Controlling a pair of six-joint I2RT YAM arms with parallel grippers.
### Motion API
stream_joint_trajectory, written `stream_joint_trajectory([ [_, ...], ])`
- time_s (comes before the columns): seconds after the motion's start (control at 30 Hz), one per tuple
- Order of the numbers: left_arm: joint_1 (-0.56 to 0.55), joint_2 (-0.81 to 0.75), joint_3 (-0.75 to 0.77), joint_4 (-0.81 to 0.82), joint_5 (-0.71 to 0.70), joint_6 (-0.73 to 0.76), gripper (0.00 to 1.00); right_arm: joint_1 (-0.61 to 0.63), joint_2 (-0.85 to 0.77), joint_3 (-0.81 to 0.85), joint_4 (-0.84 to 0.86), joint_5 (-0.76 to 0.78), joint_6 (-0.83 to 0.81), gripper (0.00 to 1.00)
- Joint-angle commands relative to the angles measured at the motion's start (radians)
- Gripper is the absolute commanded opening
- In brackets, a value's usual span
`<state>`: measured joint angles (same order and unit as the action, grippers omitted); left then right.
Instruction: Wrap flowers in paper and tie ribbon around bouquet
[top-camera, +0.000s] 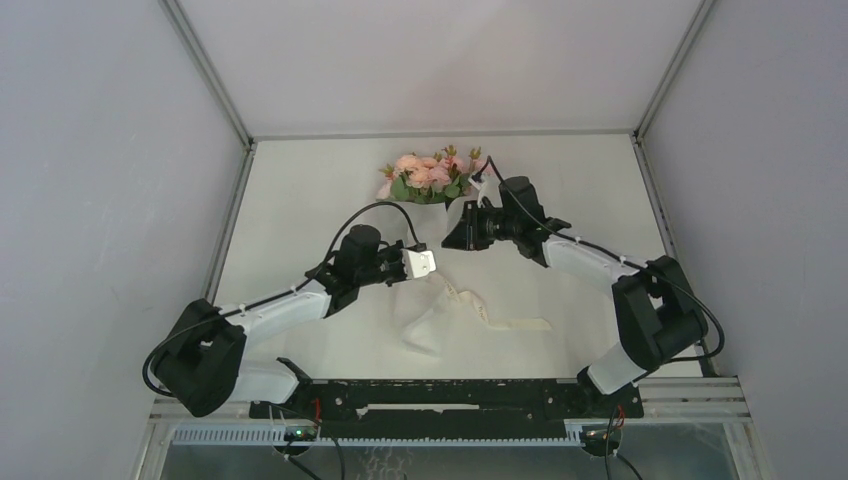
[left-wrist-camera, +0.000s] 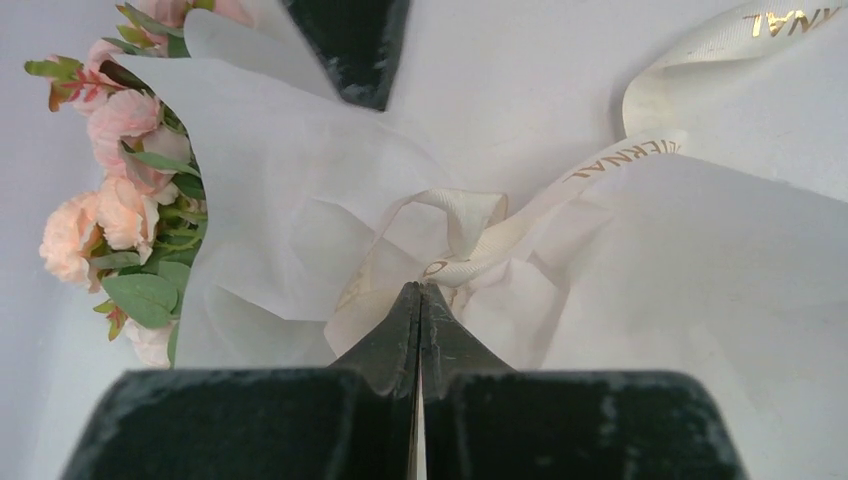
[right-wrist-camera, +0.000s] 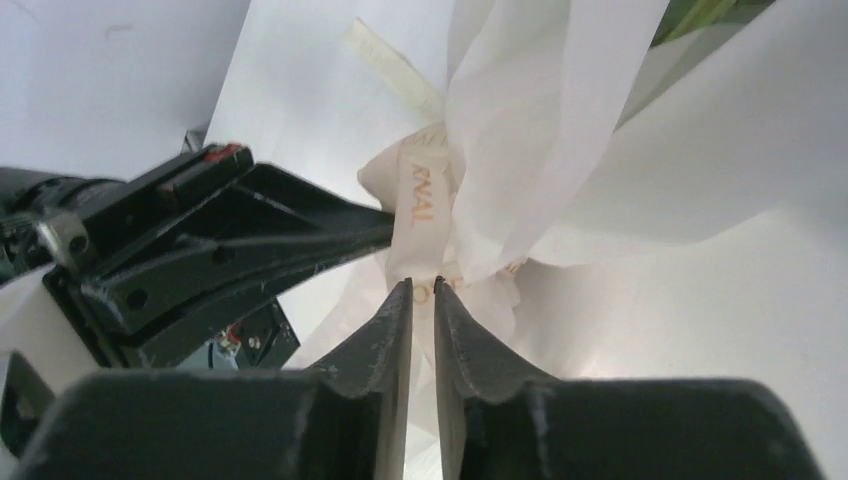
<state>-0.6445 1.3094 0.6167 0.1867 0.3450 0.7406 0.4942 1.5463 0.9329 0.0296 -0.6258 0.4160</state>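
The bouquet lies on the table, its pink flowers (top-camera: 430, 175) (left-wrist-camera: 110, 215) at the far end inside a cone of white paper (left-wrist-camera: 280, 200) (right-wrist-camera: 540, 120) pinched at the middle. A cream ribbon (left-wrist-camera: 560, 190) (right-wrist-camera: 420, 190) with gold lettering is looped round the pinch, and its tail (top-camera: 505, 320) trails to the near right. My left gripper (top-camera: 432, 262) (left-wrist-camera: 420, 290) (right-wrist-camera: 388, 225) is shut, its tips on the ribbon at the knot. From the other side my right gripper (top-camera: 447, 238) (right-wrist-camera: 422, 283) stands slightly open, the ribbon just at its tips.
Grey walls (top-camera: 120, 150) close in the white table (top-camera: 300, 200) on three sides. A black rail (top-camera: 450, 395) runs along the near edge between the arm bases. Black cables (top-camera: 370, 208) arch over both arms.
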Motion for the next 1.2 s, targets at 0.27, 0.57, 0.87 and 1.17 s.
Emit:
stream_joint_trajectory([
  [0.27, 0.013, 0.001, -0.023, 0.078, 0.011, 0.028, 0.00, 0.031, 0.196, 0.199, -0.073, -0.003, 0.005, 0.06],
  [0.57, 0.022, 0.003, -0.021, 0.077, 0.014, 0.032, 0.00, 0.052, 0.292, 0.259, -0.126, -0.192, -0.048, 0.11],
  [0.87, 0.037, -0.006, -0.023, 0.078, 0.020, 0.054, 0.00, 0.051, 0.337, 0.259, 0.038, -0.341, 0.035, 0.20],
  [1.17, 0.062, -0.029, -0.004, 0.029, 0.053, 0.008, 0.00, 0.064, 0.332, 0.234, 0.117, -0.328, 0.030, 0.32],
])
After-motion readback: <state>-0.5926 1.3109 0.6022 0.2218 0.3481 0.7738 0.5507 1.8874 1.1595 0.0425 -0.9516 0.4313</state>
